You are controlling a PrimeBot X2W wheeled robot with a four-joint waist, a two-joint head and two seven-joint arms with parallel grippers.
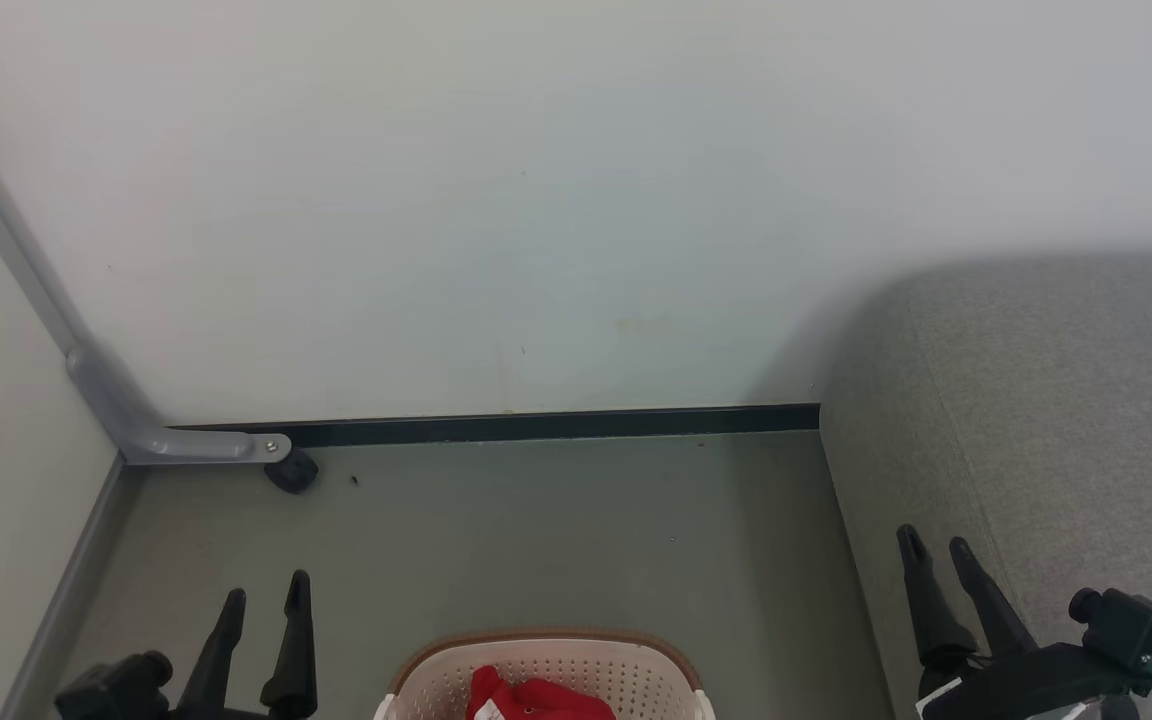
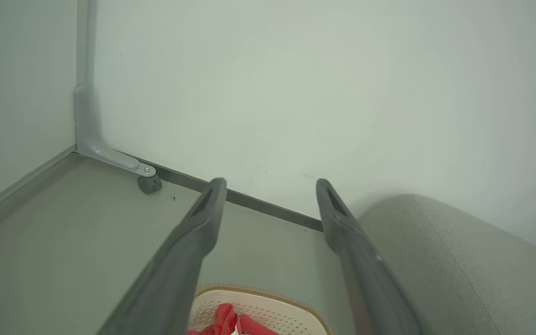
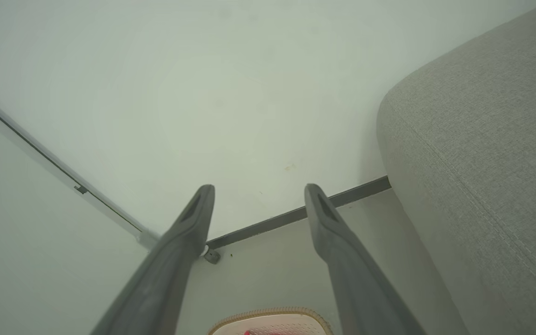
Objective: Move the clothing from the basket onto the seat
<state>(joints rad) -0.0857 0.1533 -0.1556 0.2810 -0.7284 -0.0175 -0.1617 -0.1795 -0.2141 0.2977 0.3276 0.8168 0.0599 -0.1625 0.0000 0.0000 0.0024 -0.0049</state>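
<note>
Basket (image 1: 546,637) sits on floor (image 1: 536,530) at bottom centre of head view; far rim and part of the inside show. Red clothing (image 1: 536,698) is bunched inside it, none on seat (image 1: 1056,400). Seat is on robot's right, grey fabric w/ rounded corner up against wall (image 1: 536,200). Basket is near seat but apart, strip of floor btwn them.

Left tool (image 1: 267,588) is at lower left, fingers apart, nothing btwn them, left of basket. Right tool (image 1: 932,540) is at lower right, fingers apart too, empty, seen against seat's near edge. Neither tool touches basket or clothing.

Both wrist views look past the spread fingers to basket's far rim low in frame.

Bkgd: dark baseboard (image 1: 556,425) along the wall, grey bracket (image 1: 186,443) w/ small black wheel (image 1: 291,470) in left corner.
</note>
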